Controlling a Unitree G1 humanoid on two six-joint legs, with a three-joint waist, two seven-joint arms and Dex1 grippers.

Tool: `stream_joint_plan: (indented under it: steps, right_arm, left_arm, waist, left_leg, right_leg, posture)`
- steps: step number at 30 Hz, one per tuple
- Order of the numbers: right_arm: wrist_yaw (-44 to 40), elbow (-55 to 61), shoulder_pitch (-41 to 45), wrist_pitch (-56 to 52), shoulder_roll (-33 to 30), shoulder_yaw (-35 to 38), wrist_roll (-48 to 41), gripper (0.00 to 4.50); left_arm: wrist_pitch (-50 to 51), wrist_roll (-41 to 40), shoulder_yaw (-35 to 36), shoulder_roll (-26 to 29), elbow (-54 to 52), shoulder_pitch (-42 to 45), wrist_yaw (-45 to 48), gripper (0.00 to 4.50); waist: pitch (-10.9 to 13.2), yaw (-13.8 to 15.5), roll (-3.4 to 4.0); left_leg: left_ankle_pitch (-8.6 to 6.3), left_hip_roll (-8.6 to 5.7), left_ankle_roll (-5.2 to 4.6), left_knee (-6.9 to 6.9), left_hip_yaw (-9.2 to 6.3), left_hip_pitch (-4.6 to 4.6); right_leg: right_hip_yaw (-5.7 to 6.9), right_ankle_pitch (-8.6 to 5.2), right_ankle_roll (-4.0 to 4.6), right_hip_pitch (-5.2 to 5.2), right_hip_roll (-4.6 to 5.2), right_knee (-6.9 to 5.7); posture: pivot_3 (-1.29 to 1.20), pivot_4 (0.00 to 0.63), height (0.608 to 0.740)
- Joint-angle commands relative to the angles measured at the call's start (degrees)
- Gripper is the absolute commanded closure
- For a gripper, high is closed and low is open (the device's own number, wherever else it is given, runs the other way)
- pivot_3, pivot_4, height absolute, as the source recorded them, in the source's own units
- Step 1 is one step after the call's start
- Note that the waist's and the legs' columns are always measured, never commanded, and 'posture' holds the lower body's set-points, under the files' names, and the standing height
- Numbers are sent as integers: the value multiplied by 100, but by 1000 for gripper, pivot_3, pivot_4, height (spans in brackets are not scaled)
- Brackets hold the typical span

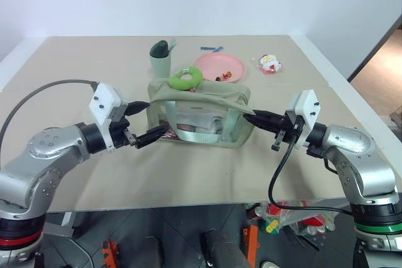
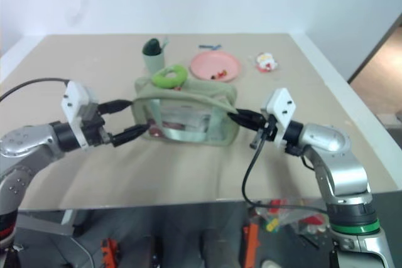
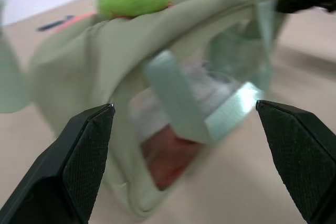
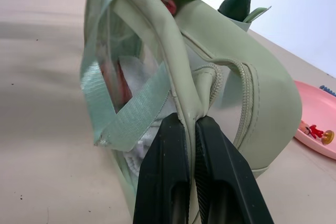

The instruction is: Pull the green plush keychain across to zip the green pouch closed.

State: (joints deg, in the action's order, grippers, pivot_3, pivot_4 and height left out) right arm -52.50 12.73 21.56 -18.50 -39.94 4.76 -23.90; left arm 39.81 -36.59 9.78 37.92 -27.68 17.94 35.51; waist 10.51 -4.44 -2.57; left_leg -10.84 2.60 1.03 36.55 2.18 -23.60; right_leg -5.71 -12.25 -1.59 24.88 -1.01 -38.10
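— Both grippers at the green pouch point(image 1: 201, 114)?
— Right gripper point(image 4: 190, 124) pinches its end seam; left gripper point(image 1: 143, 122) gapes beside the other end, holding nothing.
— Green plush keychain point(image 1: 186, 78)?
— Atop the pouch, left of centre.

1. Bright, even light all round, with only soft shadows on the tabletop point(image 1: 207, 174).
2. Left wrist view is blurry: the pouch point(image 3: 157, 77) looks smeared.
3. Right wrist view is sharp.
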Motion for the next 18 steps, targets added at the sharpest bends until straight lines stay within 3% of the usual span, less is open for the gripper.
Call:
stream_joint_plan:
  steps: [1, 10, 11, 18]
  right_arm:
    - [-72, 23, 53, -21, -99, -41, 52, 4500]
    - [-2, 132, -34, -50, -131, -5, 57, 4500]
    - [8, 152, -47, -54, -133, -3, 57, 4500]
    - [32, 159, -53, -54, -149, 15, 61, 4500]
  left_arm:
    - [-363, 89, 215, -281, 122, 95, -265, 18]
    - [-595, 198, 63, -485, 374, 207, -214, 18]
    - [-573, 150, 19, -529, 393, 227, -170, 547]
    - [-592, 227, -75, -640, 485, 248, -176, 2897]
  waist:
    - [0, -1, 0]
    - [0, -3, 0]
    - [0, -2, 0]
    - [0, -3, 0]
  left_leg:
    - [0, 0, 0, 0, 1, 0]
    - [-1, 0, 1, -6, 2, -1]
    - [-1, 0, 1, -6, 2, -1]
    - [0, -1, 1, -5, 2, -1]
  right_leg:
    - [-1, 0, 0, 0, 0, 0]
    - [-3, -1, 0, 3, -2, 0]
    - [-3, -1, 0, 3, -2, 0]
    - [-4, 0, -1, 2, -1, 1]
  posture:
    - [0, 150, 740]
    - [0, 150, 740]
    - [0, 150, 740]
    - [0, 150, 740]
